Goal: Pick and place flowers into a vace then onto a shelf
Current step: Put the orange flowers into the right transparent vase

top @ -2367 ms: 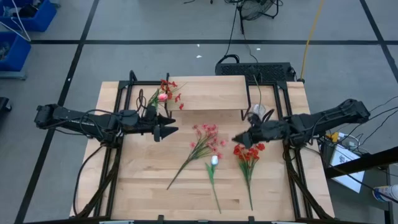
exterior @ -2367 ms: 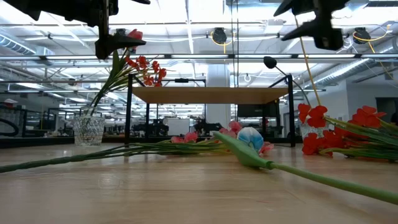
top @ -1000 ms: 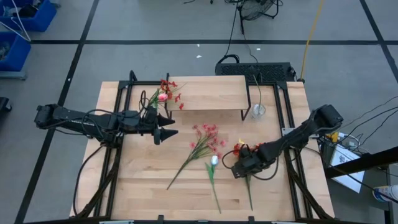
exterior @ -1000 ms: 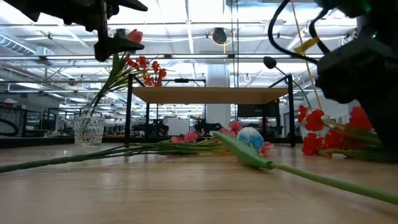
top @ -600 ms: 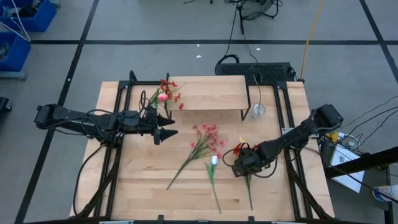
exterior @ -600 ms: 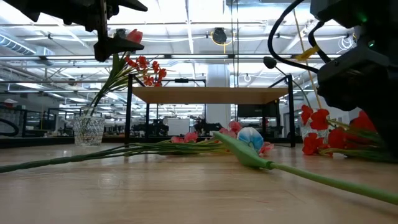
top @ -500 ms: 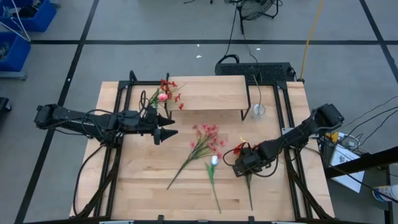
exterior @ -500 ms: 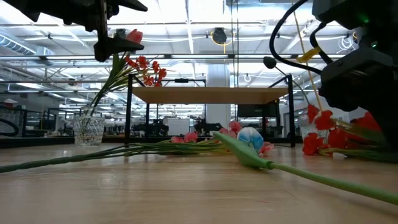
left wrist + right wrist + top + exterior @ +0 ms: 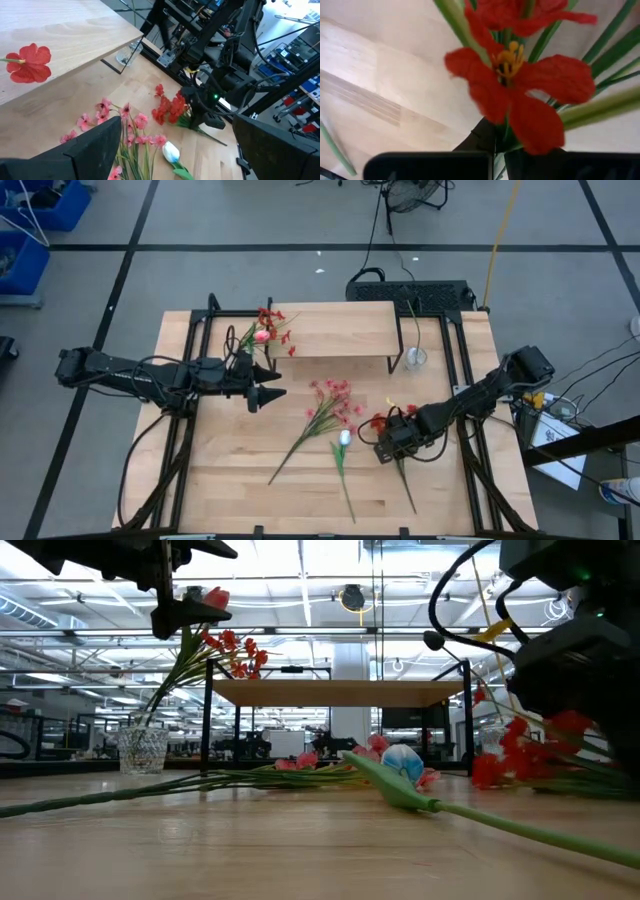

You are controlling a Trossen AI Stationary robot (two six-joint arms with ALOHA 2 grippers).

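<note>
Right wrist view first: my right fingers (image 9: 500, 142) are pinched narrow around the green stems of the red spray (image 9: 380, 423), its petals filling the picture. From above, my right gripper (image 9: 398, 438) sits low over the desk (image 9: 230, 480) on its right side, the spray's stem trailing off behind it. My left gripper (image 9: 268, 387) hangs by the shelf (image 9: 340, 328) with its fingers spread and empty, near the flowers already standing in the vase (image 9: 141, 750). The pink spray (image 9: 325, 408) and the white tulip (image 9: 343, 438) lie loose between my arms.

I judge the hold shallow, close under the blossoms; the long stem could swing and slip out, or drag across the tulip beside it.

Half a second ago the stem pointed straight down the desk; now it slants, and the blossoms sit farther left in the low view.
</note>
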